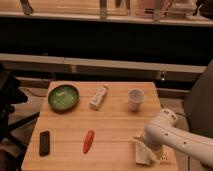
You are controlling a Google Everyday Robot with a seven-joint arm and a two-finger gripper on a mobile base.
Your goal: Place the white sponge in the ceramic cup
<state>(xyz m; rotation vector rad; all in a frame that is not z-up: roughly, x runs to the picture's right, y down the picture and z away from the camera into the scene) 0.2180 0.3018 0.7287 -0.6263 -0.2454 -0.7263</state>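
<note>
Nothing is in the cup (135,99) yet; it stands empty at the back right of the table (115,125). The sponge (142,154) lies flat at the front right edge, well apart from it. The gripper (156,150) is down right at the sponge, on its right side. The arm hides most of it, but the jaws look spread wide, gripping nothing. The grasp, lift, carry and drop are all left to do.

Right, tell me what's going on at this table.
The robot's arm reaches in from the right, with its gripper down at the white sponge near the front right corner of the wooden table. The jaws are open and the sponge lies on the wood, not lifted. The ceramic cup meant to receive it stands farther back, apart from the arm.
</note>
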